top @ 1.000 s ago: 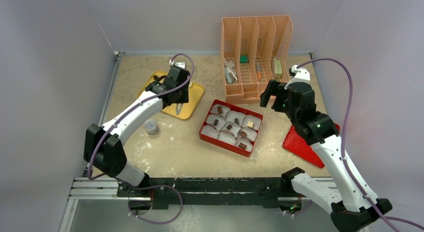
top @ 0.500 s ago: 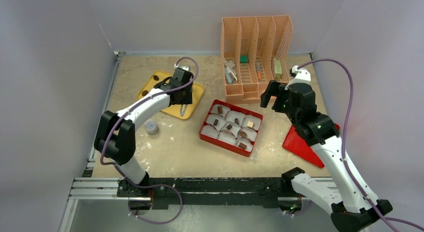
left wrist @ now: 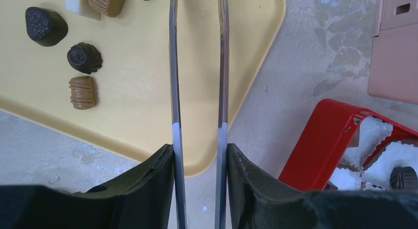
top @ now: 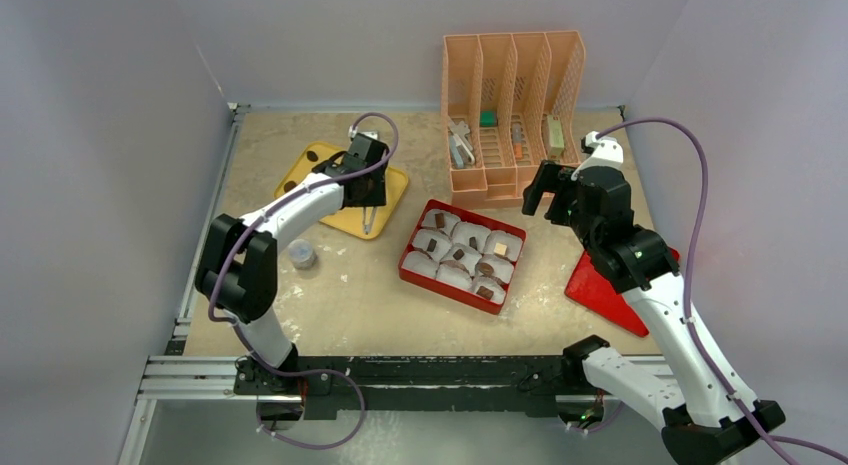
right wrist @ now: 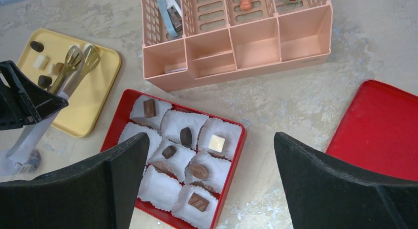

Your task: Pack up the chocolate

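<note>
Several chocolates lie on the yellow tray (left wrist: 148, 91): a dark ridged one (left wrist: 45, 26), a dark round one (left wrist: 85, 57) and a tan oval one (left wrist: 82, 92). More pieces sit in white paper cups in the red box (top: 408, 268), among them a cream-white cube (right wrist: 216, 143) and a brown bar (right wrist: 198, 202). My left gripper (left wrist: 199, 151) is shut on metal tongs (left wrist: 173, 66) that reach over the tray. The tong heads (right wrist: 74, 59) stand apart with nothing between them. My right gripper (right wrist: 211, 140) is open and empty, high above the box.
A peach desk organizer (top: 510, 115) with small items stands behind the box. The red lid (top: 610, 285) lies at the right. A small grey round cap (top: 301, 253) lies left of the box. Walls close in the table at the left, back and right.
My left arm has moved down, lowering the tongs over the tray. The right arm has not moved.
</note>
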Action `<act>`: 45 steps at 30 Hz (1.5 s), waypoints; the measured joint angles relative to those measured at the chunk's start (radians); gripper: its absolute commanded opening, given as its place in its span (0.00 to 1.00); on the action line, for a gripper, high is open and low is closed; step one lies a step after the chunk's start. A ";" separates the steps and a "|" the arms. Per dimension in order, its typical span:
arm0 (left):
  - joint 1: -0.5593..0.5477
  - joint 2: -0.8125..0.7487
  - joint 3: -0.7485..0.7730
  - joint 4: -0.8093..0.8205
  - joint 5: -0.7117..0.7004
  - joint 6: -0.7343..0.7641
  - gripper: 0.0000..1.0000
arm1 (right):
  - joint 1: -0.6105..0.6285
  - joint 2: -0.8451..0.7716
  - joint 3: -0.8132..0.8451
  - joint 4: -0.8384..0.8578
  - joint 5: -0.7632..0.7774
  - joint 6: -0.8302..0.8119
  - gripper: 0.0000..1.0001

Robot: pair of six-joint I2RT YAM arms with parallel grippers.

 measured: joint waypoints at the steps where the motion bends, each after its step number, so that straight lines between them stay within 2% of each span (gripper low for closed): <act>1: 0.001 0.005 0.002 0.001 0.000 0.000 0.39 | 0.000 0.000 0.000 0.000 0.000 0.000 0.99; 9: 0.013 0.038 0.006 0.019 0.004 0.000 0.39 | 0.000 0.000 0.000 0.000 0.001 -0.001 0.99; 18: 0.019 0.043 0.013 0.023 0.014 0.002 0.26 | 0.000 0.001 0.000 0.000 0.001 -0.001 0.99; 26: 0.019 0.035 0.013 -0.011 0.038 0.010 0.22 | 0.000 0.003 0.000 0.000 0.000 -0.001 0.99; 45: 0.019 -0.199 0.013 -0.212 0.131 0.027 0.19 | 0.000 0.016 0.000 0.000 0.000 -0.001 0.99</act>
